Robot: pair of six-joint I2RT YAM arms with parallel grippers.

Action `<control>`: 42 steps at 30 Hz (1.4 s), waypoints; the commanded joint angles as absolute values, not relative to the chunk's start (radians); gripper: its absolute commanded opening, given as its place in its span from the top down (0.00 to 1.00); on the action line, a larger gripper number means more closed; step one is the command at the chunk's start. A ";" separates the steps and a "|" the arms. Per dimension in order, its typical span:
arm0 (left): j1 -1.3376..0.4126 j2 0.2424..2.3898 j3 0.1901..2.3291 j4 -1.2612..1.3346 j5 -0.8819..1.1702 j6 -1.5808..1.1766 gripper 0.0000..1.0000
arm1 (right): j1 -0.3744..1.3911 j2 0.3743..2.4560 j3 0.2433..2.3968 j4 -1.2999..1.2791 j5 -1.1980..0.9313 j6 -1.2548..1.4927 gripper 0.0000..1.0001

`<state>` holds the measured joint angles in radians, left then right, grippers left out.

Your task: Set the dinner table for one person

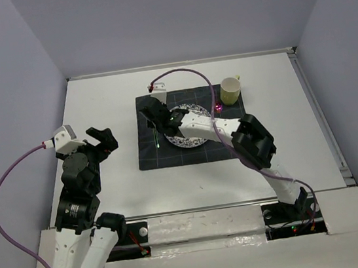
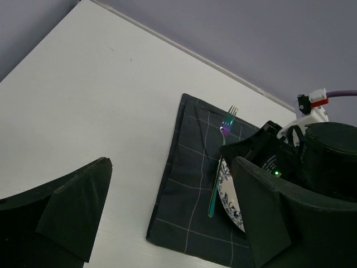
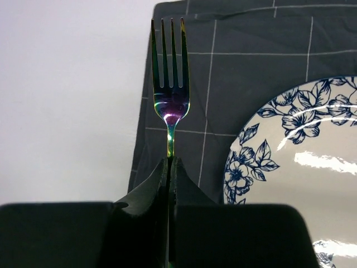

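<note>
Both arm bases are fixed at the near edge of the worktop (image 1: 288,159), the large plain white surface that fills the floor of the enclosure and carries everything else in view.

Left hand (image 1: 102,140): raised over the left side of the worktop, about midway between near and far edges. Its 2 fingers (image 2: 72,215) stand wide apart, and the wrist view looks out between them across bare white surface towards the cloth.

Cloth (image 1: 150,154): dark grey with a thin pale check, spread flat near the middle of the worktop, slightly towards the far edge, its sides roughly parallel to the worktop edges.

Plate (image 3: 301,167): white with a blue floral rim, resting on the cloth. In the top view the right arm crosses over much of it.

Fork (image 3: 170,84): iridescent, 4 tines, lying over the cloth's left strip just beside the plate, tines towards the far edge and close to the cloth's far left corner.

Right hand (image 1: 152,119): reaching from the near right across the plate. Its fingers are pinched together on the fork's neck just below the head. Whether the fork touches the cloth cannot be told.

Cup (image 1: 230,90): pale yellow, upright, at the cloth's far right corner, well apart from the fork.
</note>
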<state>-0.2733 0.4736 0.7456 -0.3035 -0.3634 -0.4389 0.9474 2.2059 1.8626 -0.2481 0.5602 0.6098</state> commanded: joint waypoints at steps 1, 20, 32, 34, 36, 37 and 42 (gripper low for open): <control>-0.279 0.463 0.742 -0.268 -0.371 -0.436 0.01 | 0.953 2.255 1.933 -0.273 0.575 0.678 1.00; -0.287 0.460 0.739 -0.268 -0.377 -0.429 0.01 | 0.923 2.387 1.973 -0.301 0.525 0.765 0.99; -0.287 0.462 0.738 -0.265 -0.373 -0.430 0.01 | 0.923 2.343 1.951 -0.307 0.519 0.776 0.57; -0.287 0.471 0.739 -0.264 -0.368 -0.429 0.01 | 0.923 2.290 1.941 -0.304 0.509 0.767 0.50; -0.287 0.468 0.738 -0.262 -0.367 -0.428 0.01 | 0.923 2.234 1.931 -0.288 0.486 0.730 0.42; -0.287 0.465 0.738 -0.262 -0.367 -0.428 0.01 | 0.923 2.212 1.925 -0.282 0.486 0.730 0.41; -0.279 0.468 0.735 -0.252 -0.341 -0.422 0.01 | 0.968 2.003 1.783 -0.183 0.477 0.635 0.24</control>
<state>-0.2825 0.4675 0.7456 -0.3031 -0.3576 -0.4381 0.9333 2.2333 1.8614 -0.3065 0.4797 0.7166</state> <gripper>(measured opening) 0.989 0.719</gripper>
